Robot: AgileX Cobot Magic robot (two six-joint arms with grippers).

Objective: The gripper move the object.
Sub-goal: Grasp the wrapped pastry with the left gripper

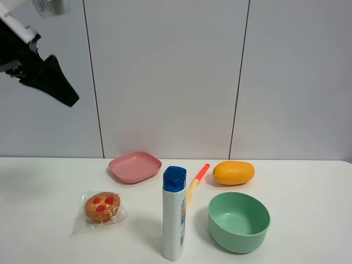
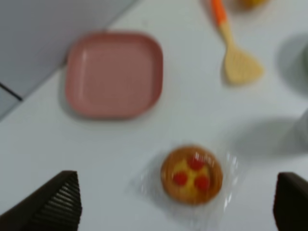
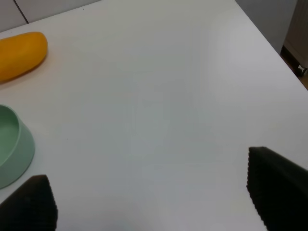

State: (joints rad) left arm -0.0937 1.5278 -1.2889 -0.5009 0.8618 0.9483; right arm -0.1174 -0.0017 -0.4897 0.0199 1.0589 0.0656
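Above wrapped pastry [image 2: 191, 174], left pincer [image 2: 174, 192], jaws apart

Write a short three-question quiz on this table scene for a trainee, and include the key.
1. What stands upright between the pastry and the green bowl?
A. a bottle
B. a cup
C. a box
2. True or false: the left hand is shut on the pastry.
3. Fill in: the spatula lies between the pink plate and the ____.
Key: 1 A. 2 False: the left hand is open, well above the table. 3 mango.
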